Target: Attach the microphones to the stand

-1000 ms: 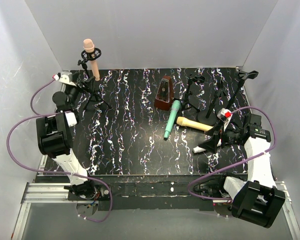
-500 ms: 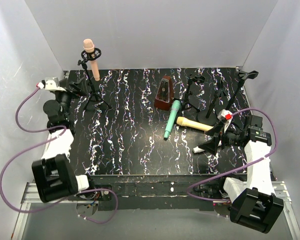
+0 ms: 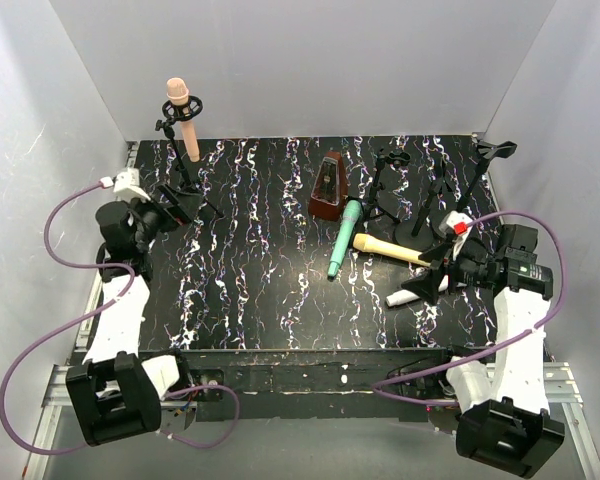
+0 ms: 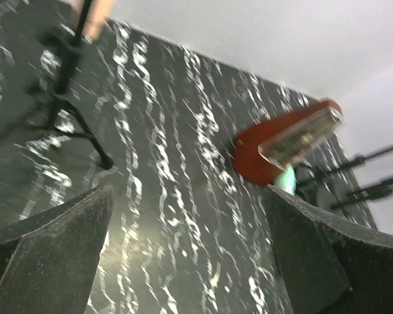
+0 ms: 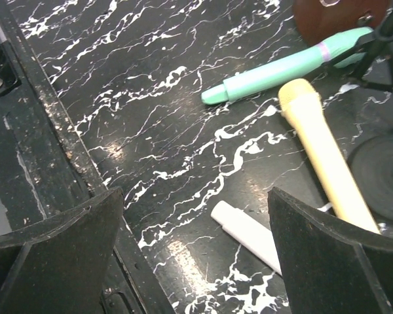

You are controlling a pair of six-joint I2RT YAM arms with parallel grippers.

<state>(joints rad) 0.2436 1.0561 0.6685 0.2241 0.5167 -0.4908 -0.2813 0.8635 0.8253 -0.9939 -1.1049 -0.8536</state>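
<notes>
The peach-pink microphone stands clipped in a tripod stand at the back left; its handle also shows in the left wrist view. My left gripper is open and empty, raised beside that tripod. The teal-green microphone, the pale yellow microphone and the white microphone lie on the table. My right gripper is open and empty well above the white microphone. The teal one and the yellow one lie just beyond it.
A brown metronome stands at the back middle, also in the left wrist view. Three empty black stands crowd the back right; one round base is beside the yellow microphone. The table's front rail is near the right gripper.
My left arm has folded back toward the near edge, and its gripper has moved a little right and nearer, away from the stand. The right arm has shifted slightly; its gripper stays over the white microphone.
</notes>
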